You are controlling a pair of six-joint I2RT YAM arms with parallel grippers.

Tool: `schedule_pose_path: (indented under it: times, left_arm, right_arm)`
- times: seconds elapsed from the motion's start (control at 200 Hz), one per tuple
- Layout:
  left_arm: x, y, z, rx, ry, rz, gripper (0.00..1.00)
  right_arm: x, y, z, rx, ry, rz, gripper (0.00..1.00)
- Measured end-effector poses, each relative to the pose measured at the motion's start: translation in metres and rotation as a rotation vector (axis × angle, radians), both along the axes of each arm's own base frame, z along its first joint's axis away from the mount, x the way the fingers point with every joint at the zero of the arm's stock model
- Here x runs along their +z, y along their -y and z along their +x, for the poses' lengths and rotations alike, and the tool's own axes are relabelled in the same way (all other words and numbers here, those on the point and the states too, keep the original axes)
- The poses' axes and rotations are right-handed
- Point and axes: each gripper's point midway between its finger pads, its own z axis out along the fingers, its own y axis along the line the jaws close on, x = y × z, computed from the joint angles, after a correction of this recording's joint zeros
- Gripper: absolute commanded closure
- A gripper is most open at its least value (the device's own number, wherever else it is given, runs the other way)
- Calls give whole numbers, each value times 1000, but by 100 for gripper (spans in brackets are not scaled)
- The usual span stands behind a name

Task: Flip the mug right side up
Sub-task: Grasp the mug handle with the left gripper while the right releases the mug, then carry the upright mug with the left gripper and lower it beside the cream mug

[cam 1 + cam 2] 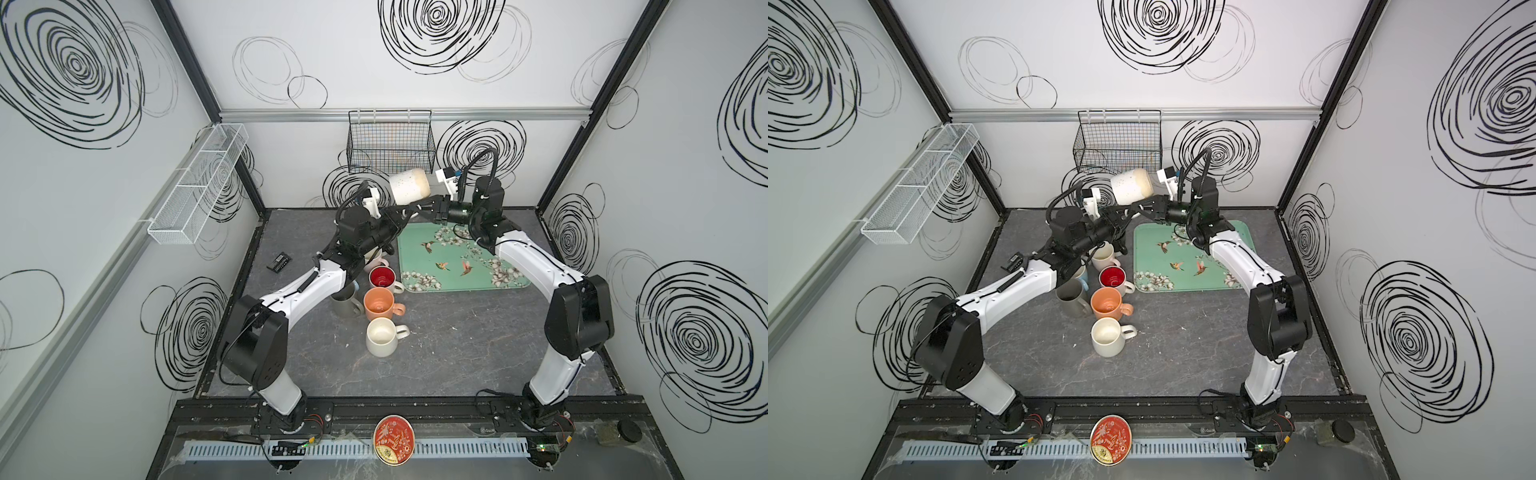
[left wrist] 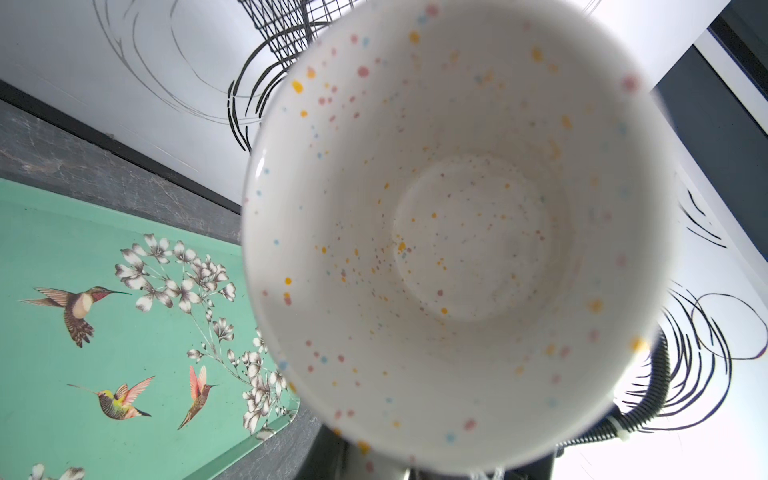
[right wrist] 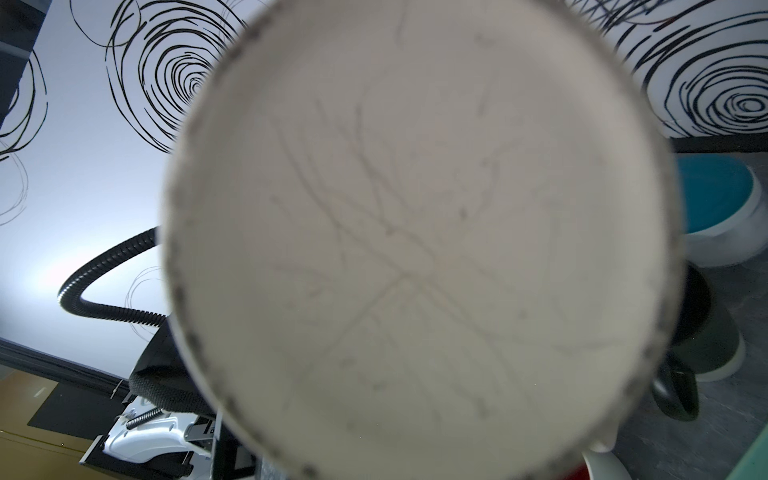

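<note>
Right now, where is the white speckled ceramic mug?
In both top views the white speckled ceramic mug is held sideways aloft at rear centre, beneath the black wire basket.

Robot lab test cell: white walls [image 1: 353,62] printed with black swirls, aluminium frame [image 1: 457,115], left arm [image 1: 303,286] and right arm [image 1: 528,253] bolted to a rail [image 1: 415,409] fronting the table [image 1: 457,353].

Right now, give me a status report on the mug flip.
Right gripper shut on speckled white ceramic mug, aloft on its side, mouth toward left arm. Left gripper beneath it, grip unclear. Green hummingbird tray roughly below; upright mugs near left arm.
</note>
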Motion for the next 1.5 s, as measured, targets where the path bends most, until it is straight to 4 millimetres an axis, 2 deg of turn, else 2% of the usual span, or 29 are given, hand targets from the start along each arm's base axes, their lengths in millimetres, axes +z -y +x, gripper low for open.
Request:
schedule_pose_path:
  times: [0.06, 0.205, 0.525, 0.776, 0.876, 0.971, 1.071, 1.201, 1.331, 1.501]
  left_arm:
    - [0, 0, 0, -2, -5, -9, 100]
    - [-4, -3, 0, 7, -25, -19, 100]
    - [-12, -19, -3, 55, -53, -18, 100]
    - [-61, -44, -2, 135, -202, 60, 100]
    - [-73, -52, -6, 154, -243, 84, 100]
    - [-75, -59, -14, 169, -261, 96, 100]
    - [-67, -68, -22, 184, -251, 103, 100]
    - [-55, -91, -36, 233, -240, 120, 100]
    - [-50, -127, -56, 321, -260, 163, 100]
    - [-64, -184, -95, 459, -346, 239, 100]
  right_arm:
    - [-1, 0, 1, 0, -5, 0, 65]
    - [-6, -1, 3, 2, -19, -4, 55]
    - [-8, 6, 7, -9, -25, -7, 54]
    - [0, 23, 16, -53, 24, -9, 54]
    - [2, 24, 15, -57, 34, -9, 54]
    - [3, 24, 15, -58, 38, -9, 54]
    - [3, 24, 15, -57, 38, -9, 55]
    - [3, 24, 15, -58, 39, -10, 55]
    - [-2, 25, 16, -64, 28, -24, 57]
    - [-14, 22, 20, -95, 21, -122, 57]
